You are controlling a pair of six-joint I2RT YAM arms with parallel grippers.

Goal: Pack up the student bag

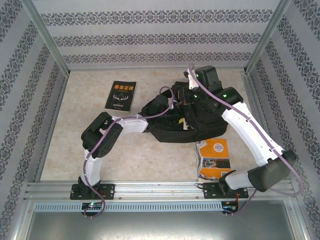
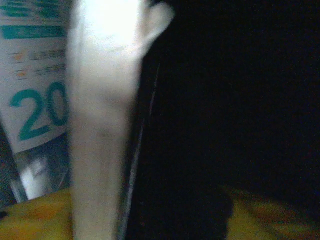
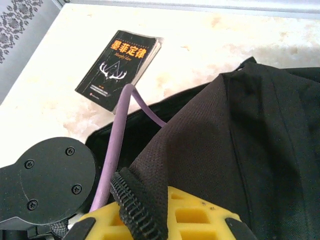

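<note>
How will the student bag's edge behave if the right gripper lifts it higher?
Probably floppy: the student bag fabric drapes in folds from the right gripper, which pinches its zipper edge. It will likely sag rather than stay open. The mesh weave looks grippy, so slipping seems unlikely.

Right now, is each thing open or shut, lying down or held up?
student bag, open, zipper edge held up
right hand, shut on the student bag's edge
black book, closed, lying flat, cover up
orange book, lying flat beside the bag, cover up
</note>
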